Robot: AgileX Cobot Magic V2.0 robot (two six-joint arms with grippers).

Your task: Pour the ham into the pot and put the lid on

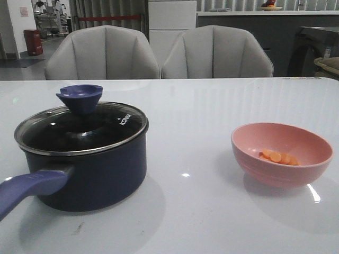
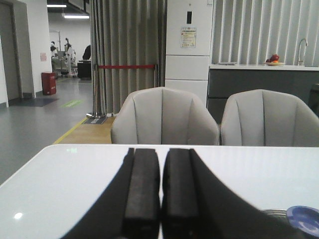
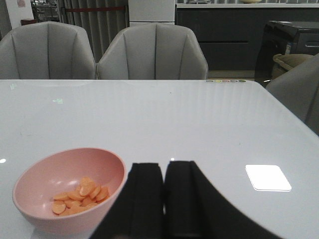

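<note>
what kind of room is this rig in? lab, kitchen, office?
Probably a lab's mock dining or pantry corner, not a home. The white table faces two grey chairs; behind are a counter with a sink tap, a roped-off curtained area and an open corridor.

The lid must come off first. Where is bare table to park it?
Bare table lies between the pot and the pink bowl, also behind both toward the chairs. No crowded spot; the lid sits on the pot.
</note>
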